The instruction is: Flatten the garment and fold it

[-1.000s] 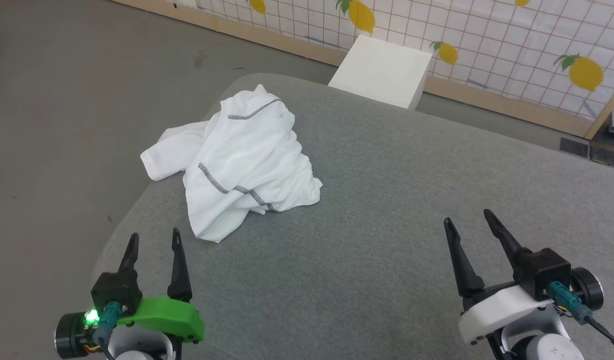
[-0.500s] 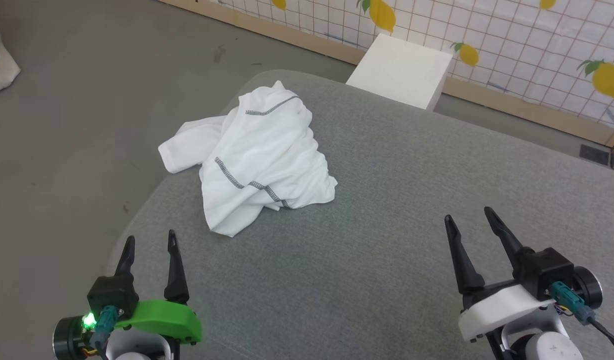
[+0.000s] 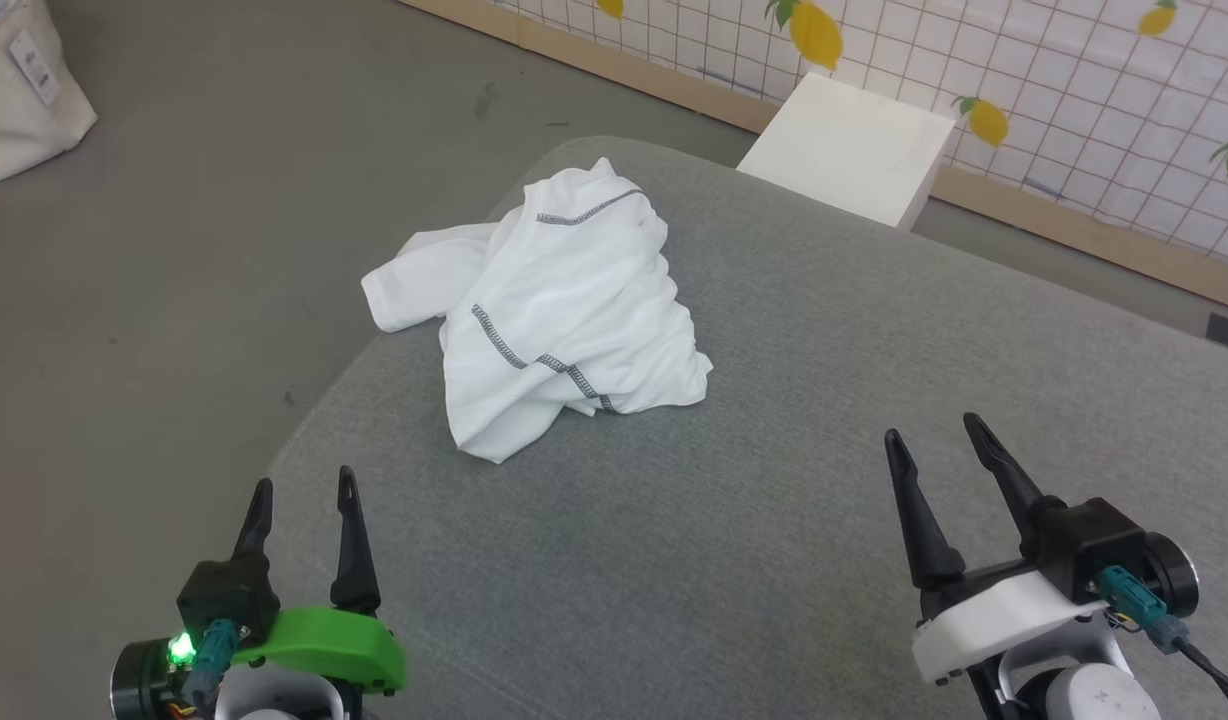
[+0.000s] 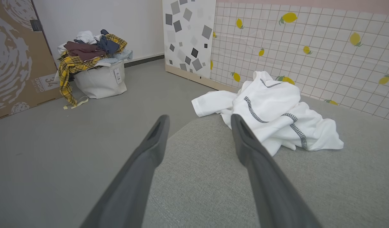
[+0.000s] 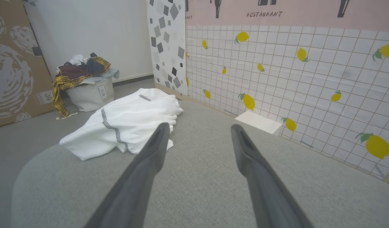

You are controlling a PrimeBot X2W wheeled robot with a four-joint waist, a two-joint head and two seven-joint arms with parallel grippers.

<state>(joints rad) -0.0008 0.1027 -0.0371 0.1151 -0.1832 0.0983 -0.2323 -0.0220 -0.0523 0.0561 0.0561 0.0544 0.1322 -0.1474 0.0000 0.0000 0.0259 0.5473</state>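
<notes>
The garment [image 3: 564,300] is lying crumpled at the far left of the grey cushion [image 3: 774,480], its long axis running near to far, one sleeve overhanging the left edge. It is sitting ahead and slightly right of the left end effector [image 3: 305,476], the nearer one; the right end effector [image 3: 929,427] is hovering well apart. Both are standing released and empty

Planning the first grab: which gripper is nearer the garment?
The left gripper, green-mounted: the garment lies crumpled on its side, farther from the right gripper.

I count one garment [image 3: 564,310], far left; two grippers, near — left gripper [image 3: 305,476], right gripper [image 3: 931,426]; one white block [image 3: 854,150], far right; one laundry bin [image 4: 99,84].
</notes>
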